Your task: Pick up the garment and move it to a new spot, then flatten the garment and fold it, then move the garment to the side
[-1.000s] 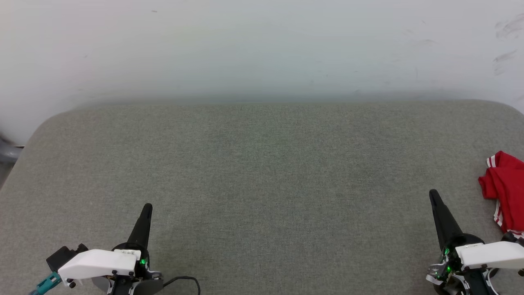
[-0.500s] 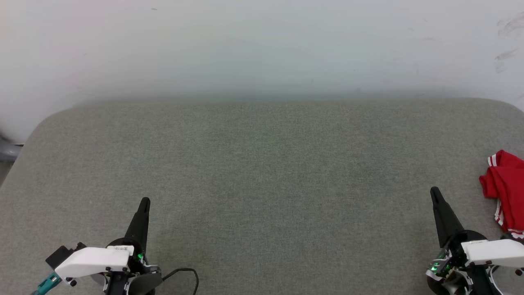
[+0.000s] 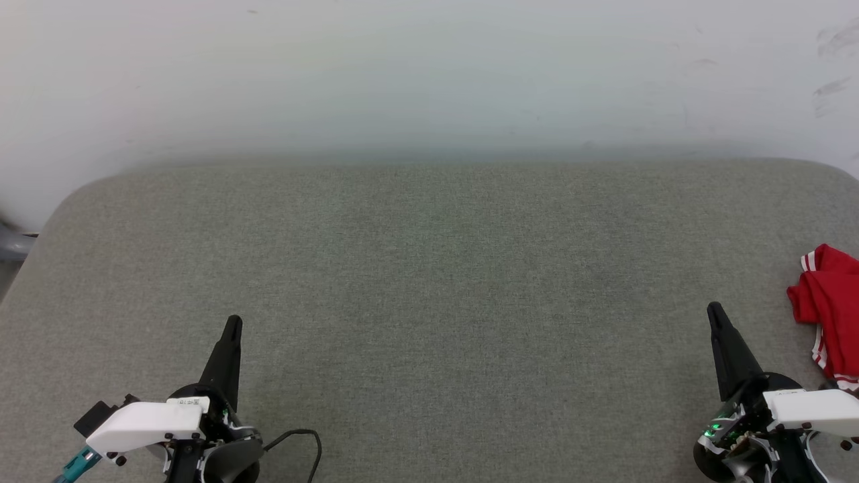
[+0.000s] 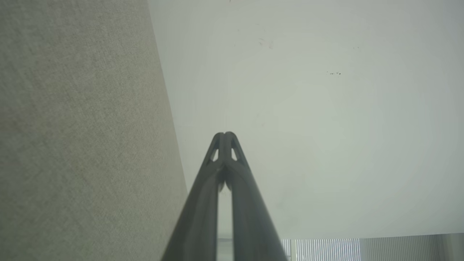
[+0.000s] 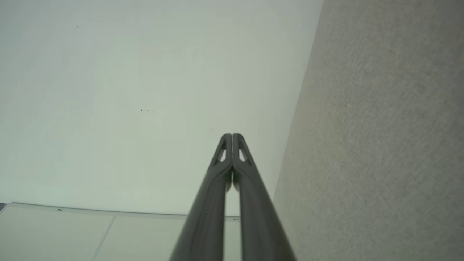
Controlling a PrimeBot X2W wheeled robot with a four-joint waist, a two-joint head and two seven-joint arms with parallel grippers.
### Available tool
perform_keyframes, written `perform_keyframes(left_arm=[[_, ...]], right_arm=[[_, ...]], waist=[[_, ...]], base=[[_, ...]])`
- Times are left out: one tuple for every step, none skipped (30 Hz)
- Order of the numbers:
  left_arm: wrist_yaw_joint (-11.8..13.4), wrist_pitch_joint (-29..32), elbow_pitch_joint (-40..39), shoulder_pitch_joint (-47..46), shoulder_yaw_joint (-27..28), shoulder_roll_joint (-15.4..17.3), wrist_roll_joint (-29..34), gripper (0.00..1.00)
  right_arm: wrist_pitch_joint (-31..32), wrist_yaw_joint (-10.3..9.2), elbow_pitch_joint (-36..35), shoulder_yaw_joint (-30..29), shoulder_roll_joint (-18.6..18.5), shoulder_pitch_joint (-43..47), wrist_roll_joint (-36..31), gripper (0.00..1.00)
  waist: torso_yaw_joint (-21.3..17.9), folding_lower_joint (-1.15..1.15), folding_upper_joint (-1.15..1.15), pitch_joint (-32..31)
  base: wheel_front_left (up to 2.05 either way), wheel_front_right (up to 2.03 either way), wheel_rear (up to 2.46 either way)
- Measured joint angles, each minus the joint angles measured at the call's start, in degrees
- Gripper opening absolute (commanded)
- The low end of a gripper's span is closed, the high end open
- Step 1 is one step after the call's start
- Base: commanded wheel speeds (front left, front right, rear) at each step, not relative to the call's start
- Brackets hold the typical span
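left gripper [image 3: 232, 326] and right gripper [image 3: 715, 311] fingers pressed together, so spread the right before grabbing the red jersey [image 3: 829, 308] at right edge

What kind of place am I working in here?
Probably an indoor test setup: a grey fabric-covered surface with rounded corners before a plain white wall, with a crumpled red garment at its right edge.

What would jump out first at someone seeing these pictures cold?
The crumpled red garment with white striped trim, bunched at the far right edge of the grey padded surface in the head view. Next, the left gripper and right gripper, both shut and empty at the near corners, pointing toward the white wall.
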Motion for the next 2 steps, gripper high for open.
perform_keyframes(left_arm=[[0.0, 0.0, 0.0, 0.0, 0.0, 0.0, 0.0, 0.0], [0.0, 0.0, 0.0, 0.0, 0.0, 0.0, 0.0, 0.0]], right_arm=[[0.0, 0.0, 0.0, 0.0, 0.0, 0.0, 0.0, 0.0], [0.1, 0.0, 0.0, 0.0, 0.0, 0.0, 0.0, 0.0]], waist=[[0.0, 0.0, 0.0, 0.0], [0.0, 0.0, 0.0, 0.0]], base=[[0.0, 0.0, 0.0], [0.0, 0.0, 0.0]])
